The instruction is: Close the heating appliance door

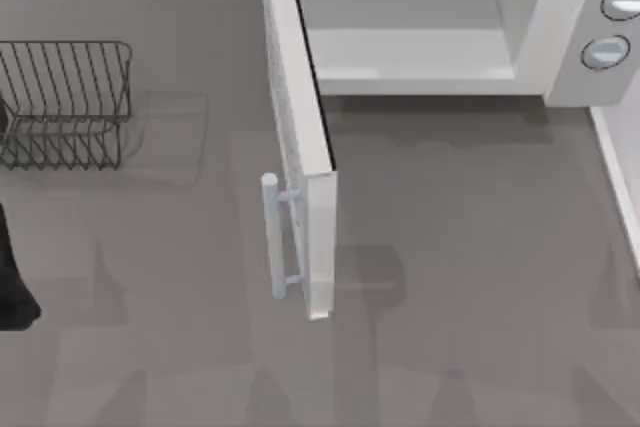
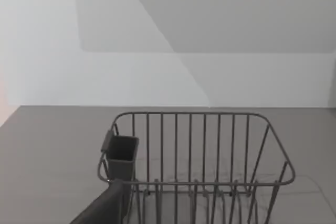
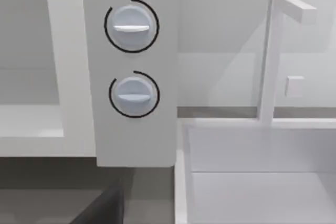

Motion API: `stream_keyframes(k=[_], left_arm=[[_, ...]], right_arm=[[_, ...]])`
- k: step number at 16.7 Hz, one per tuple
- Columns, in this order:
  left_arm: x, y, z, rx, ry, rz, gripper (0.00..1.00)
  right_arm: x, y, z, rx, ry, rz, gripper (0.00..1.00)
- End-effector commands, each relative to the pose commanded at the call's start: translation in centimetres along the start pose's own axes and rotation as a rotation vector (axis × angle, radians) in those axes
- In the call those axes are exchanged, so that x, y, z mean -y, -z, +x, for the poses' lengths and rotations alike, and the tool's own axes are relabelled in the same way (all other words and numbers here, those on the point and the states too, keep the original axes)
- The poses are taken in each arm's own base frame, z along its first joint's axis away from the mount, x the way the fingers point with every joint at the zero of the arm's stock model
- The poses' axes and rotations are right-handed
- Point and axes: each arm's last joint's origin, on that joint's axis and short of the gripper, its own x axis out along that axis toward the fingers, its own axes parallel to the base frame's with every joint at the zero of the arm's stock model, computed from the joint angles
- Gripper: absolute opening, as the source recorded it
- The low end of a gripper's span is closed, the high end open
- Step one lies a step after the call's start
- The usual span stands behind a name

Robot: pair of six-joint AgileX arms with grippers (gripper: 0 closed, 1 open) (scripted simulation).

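The white heating appliance [image 1: 560, 17] stands at the back of the table, its pale cavity [image 1: 410, 37] exposed. Its door [image 1: 300, 117] is swung wide open and juts toward the table's front, seen edge-on, with the pale bar handle [image 1: 273, 237] on its left face. Two round grey knobs [image 3: 131, 24] sit on the side panel [image 3: 131, 129] in the right wrist view. My left arm [image 1: 12, 277] rests at the table's left edge, far from the door. A dark part of my left gripper [image 2: 105, 211] points at the wire rack. A dark part of my right gripper [image 3: 100, 208] faces the knob panel.
A dark wire rack [image 1: 65, 102] with a small cup holder [image 2: 122, 153] stands at the back left. A white sink basin [image 3: 252, 171] with a faucet [image 3: 270, 56] lies right of the appliance. Grey tabletop [image 1: 470, 277] stretches in front of the cavity.
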Motion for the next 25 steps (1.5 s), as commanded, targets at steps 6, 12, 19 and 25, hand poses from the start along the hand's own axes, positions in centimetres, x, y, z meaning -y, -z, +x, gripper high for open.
stream_keyframes(k=[6, 12, 19, 25], left_arm=[[0.2, -1.2, 0.1, -0.079, 0.037, 0.030, 1.00], [1.3, -5.4, 2.0, -0.420, 0.207, 0.178, 1.00], [4.3, -10.9, 8.5, -0.926, 0.593, 0.409, 1.00], [8.7, -15.0, 15.8, -1.126, 0.960, 0.549, 1.00]], right_arm=[[0.0, 0.0, 0.0, 0.000, 0.000, 0.000, 1.00], [0.0, 0.0, 0.0, 0.000, 0.000, 0.000, 1.00], [0.0, 0.0, 0.0, 0.000, 0.000, 0.000, 1.00], [0.0, 0.0, 0.0, 0.000, 0.000, 0.000, 1.00]])
